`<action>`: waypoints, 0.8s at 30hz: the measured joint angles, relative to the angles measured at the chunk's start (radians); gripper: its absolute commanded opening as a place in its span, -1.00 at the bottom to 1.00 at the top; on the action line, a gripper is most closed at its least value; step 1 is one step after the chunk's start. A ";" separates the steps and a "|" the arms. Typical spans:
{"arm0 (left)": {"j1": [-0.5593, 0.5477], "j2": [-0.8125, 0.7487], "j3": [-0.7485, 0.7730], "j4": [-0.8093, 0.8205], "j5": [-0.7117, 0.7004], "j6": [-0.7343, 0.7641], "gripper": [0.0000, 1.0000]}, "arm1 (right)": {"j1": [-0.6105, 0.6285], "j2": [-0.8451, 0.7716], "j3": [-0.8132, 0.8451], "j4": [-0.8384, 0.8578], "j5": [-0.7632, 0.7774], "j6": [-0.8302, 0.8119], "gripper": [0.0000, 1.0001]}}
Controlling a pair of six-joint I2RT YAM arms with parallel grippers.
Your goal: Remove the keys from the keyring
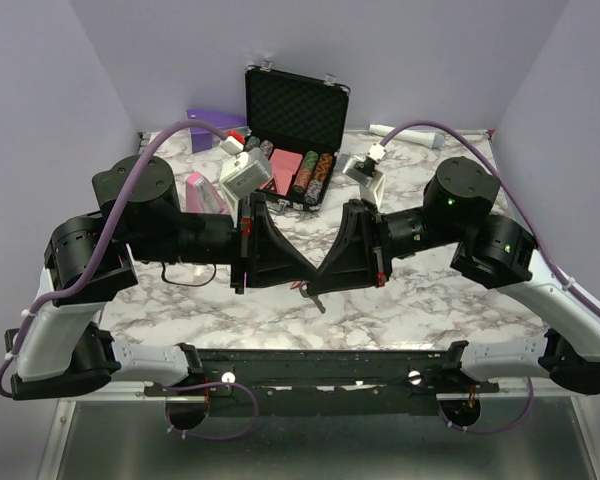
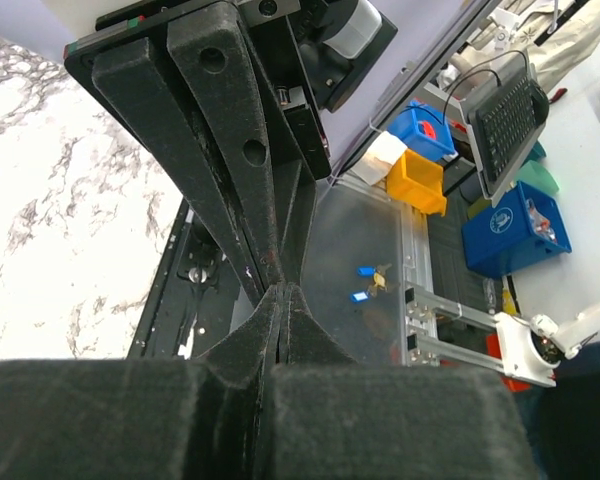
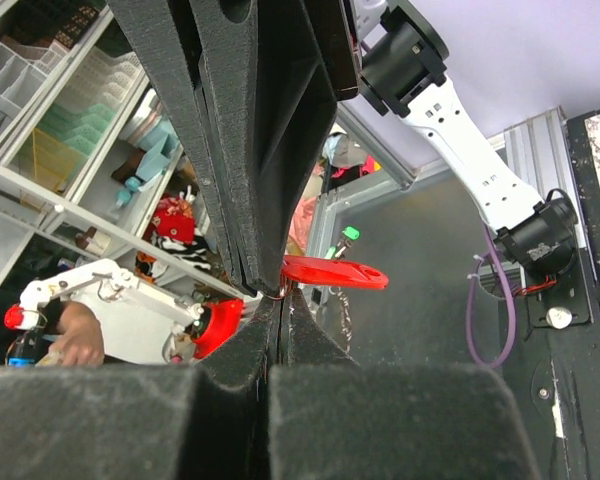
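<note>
Keyring [image 3: 335,272] first: it is one small red tag. In the right wrist view it pokes out sideways at the middle of the frame, just where the two sets of black tips meet. From above it shows only as a tiny red speck at the lower middle, held up off the marble table [image 1: 430,300].

One thin grey bit hangs just under that speck. I think it is the keys [image 1: 319,302], but it is too small to count them.

The tag looks light, hard and smooth, so I think it could slip or twist in a pinch. The ring is likely stiff and springy. I would hold the flat tag with one side and pull the thin key with the other.

There are two grippers. The left gripper [image 1: 302,281] has its fingers pressed together, and so does the right gripper [image 1: 326,283]. They meet tip to tip. I cannot tell which one pinches the tag and which one pinches the keys.

Farther up the top view sit one open black case [image 1: 296,100] with poker chips [image 1: 315,175] inside, and one pink box [image 1: 202,192] to its left.
</note>
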 measured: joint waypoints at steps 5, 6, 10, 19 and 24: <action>0.000 0.011 0.005 -0.002 0.029 0.000 -1.00 | 0.000 -0.001 0.000 -0.009 -0.019 -0.003 -0.98; 0.000 0.014 0.008 -0.002 0.036 0.000 -1.00 | 0.000 -0.002 0.000 -0.009 -0.025 -0.003 -0.98; 0.000 0.035 0.032 -0.014 0.056 0.000 -1.00 | 0.000 -0.005 0.000 -0.013 -0.040 -0.004 -0.98; 0.006 0.054 0.034 -0.011 0.108 -0.009 -1.00 | 0.000 -0.006 0.001 -0.021 -0.083 -0.002 -0.98; 0.008 0.060 0.018 0.030 0.150 -0.037 -1.00 | 0.001 -0.006 0.010 -0.021 -0.109 -0.001 -0.98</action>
